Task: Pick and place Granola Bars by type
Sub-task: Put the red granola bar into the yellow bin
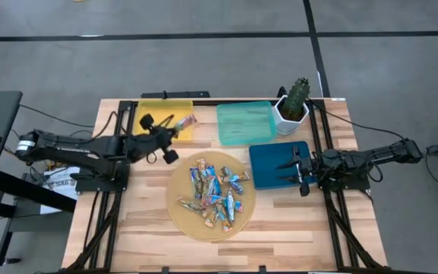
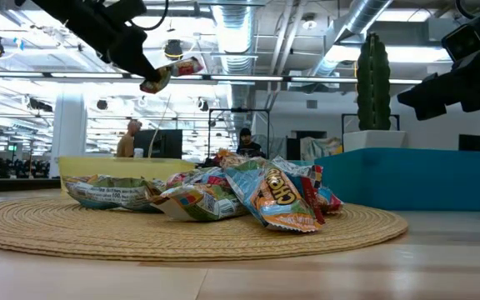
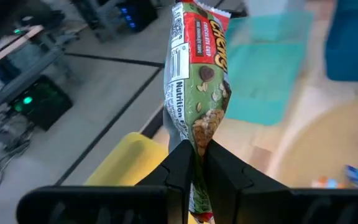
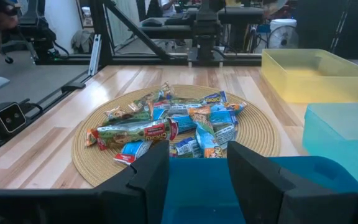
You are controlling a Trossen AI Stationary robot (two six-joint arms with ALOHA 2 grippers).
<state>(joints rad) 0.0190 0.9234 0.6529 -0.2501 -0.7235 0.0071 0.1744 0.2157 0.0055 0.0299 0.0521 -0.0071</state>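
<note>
**Colours on the table**

The held bar (image 3: 199, 81) has a green wrapper with a red band, white lettering and a white nutrition panel. The bars (image 1: 213, 194) in the pile are blue-and-white, orange and green. The mat (image 1: 181, 217) is woven tan. The trays are yellow (image 1: 152, 114), pale teal (image 1: 245, 123) and dark blue (image 1: 268, 164). The cactus (image 1: 298, 93) is green in a white pot (image 1: 286, 120). The table (image 1: 143, 240) is pale wood.
</note>
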